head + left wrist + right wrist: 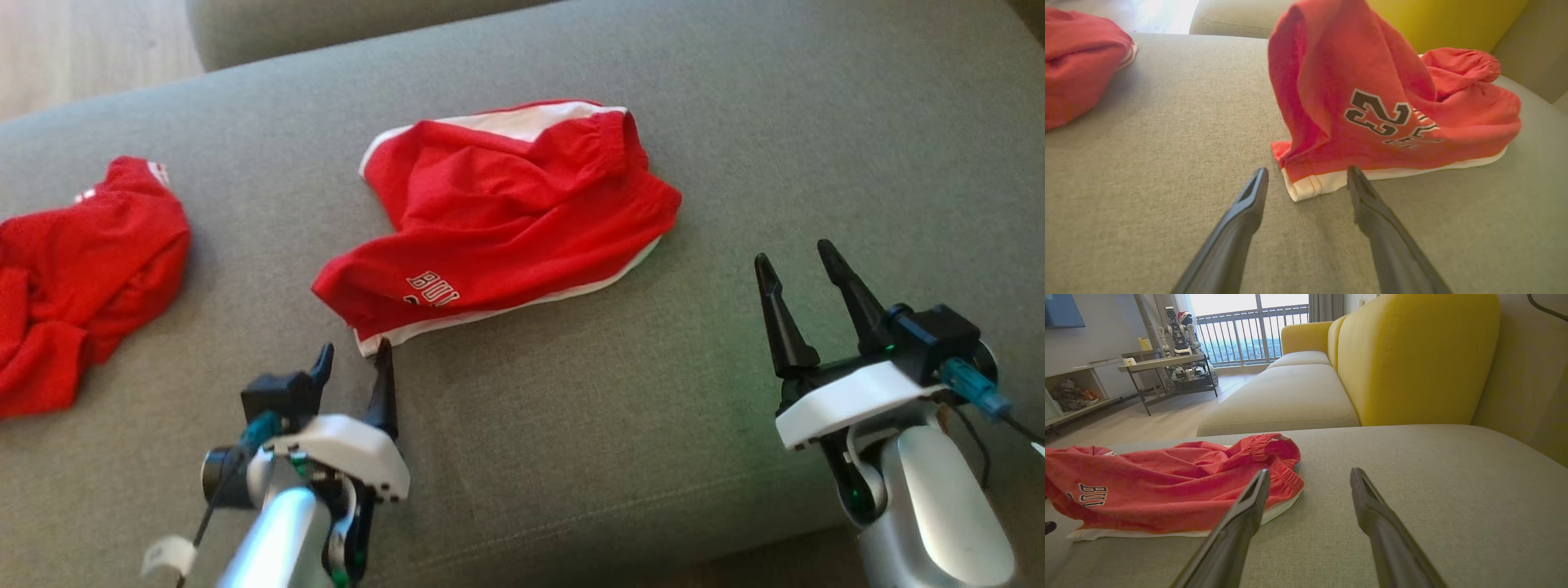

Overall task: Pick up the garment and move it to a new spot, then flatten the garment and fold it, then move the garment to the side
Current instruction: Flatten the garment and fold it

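1. Where the grey sofa seat (pixel 612 425) spreads, the red garment (pixel 506 220) lies rumpled mid-cushion
2. A second red cloth (pixel 73 269) sits well apart, left
3. Left gripper (pixel 355 349), spread and empty, flanks the garment's white hem (pixel 1306 185)
4. Right gripper (pixel 793 255), spread and empty, near the garment

A grey upholstered seat (pixel 571 425) adjoins a yellow backrest (pixel 1412 359). Daylight enters through a railed balcony window (pixel 1249 330) onto a pale wood floor (pixel 1147 420), near a metal-legged table (pixel 1163 361).

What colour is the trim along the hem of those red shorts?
White trim, clearest in the left wrist view.
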{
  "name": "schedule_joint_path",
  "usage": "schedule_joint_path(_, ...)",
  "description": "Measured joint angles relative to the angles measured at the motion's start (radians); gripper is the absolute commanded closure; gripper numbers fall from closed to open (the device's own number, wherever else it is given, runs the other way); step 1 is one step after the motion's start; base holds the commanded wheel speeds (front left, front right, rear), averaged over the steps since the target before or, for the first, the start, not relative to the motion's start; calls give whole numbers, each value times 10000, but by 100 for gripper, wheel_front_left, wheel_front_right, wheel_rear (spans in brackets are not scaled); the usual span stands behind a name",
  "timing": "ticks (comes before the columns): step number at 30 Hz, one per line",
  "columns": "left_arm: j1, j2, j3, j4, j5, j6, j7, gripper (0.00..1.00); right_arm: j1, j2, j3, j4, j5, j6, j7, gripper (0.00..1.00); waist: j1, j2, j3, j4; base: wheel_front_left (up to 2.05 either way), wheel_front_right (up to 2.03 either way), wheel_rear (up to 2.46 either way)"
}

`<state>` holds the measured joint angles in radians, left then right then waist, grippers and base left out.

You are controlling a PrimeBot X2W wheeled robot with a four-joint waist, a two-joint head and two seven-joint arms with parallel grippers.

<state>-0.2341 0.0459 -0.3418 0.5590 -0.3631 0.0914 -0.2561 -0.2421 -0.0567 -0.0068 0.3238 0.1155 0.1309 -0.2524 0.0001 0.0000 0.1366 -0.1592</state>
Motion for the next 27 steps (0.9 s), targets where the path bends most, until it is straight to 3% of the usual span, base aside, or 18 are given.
schedule_joint_path(10, -783, -35, -194, 1417, -109, 52, 0, 0, -195, 8, -144, -4, 635, 2, 0, 0, 0, 0, 419, -223, 0, 0, 0)
schedule_joint_path(27, -1419, -48, -184, 2196, -556, -42, -23, 0, -339, 12, -119, -12, 639, 2, 0, 0, -1, 0, 575, -280, 0, 0, 0)
